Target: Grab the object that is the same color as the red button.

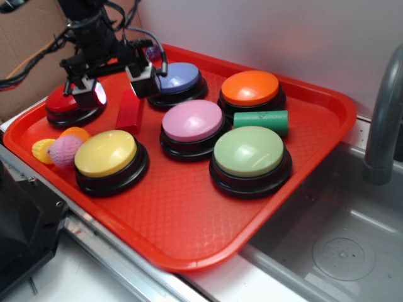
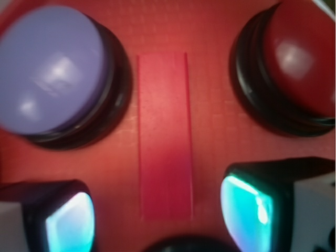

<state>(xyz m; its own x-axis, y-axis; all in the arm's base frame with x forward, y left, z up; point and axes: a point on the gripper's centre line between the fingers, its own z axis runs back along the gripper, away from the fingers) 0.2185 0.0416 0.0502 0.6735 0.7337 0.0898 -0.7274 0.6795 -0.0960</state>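
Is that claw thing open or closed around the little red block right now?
Open. In the wrist view the gripper fingers stand apart on either side of the red block, with red tray showing between each and the block.

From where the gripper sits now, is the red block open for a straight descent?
Probably yes: the gripper is open above the red block, one finger each side, nothing on top. The blue button and red button flank closely.

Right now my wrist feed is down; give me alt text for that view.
A red block lies lengthwise on the red tray, centred between the open gripper's two fingers, untouched. A purple button sits upper left, the red button upper right.
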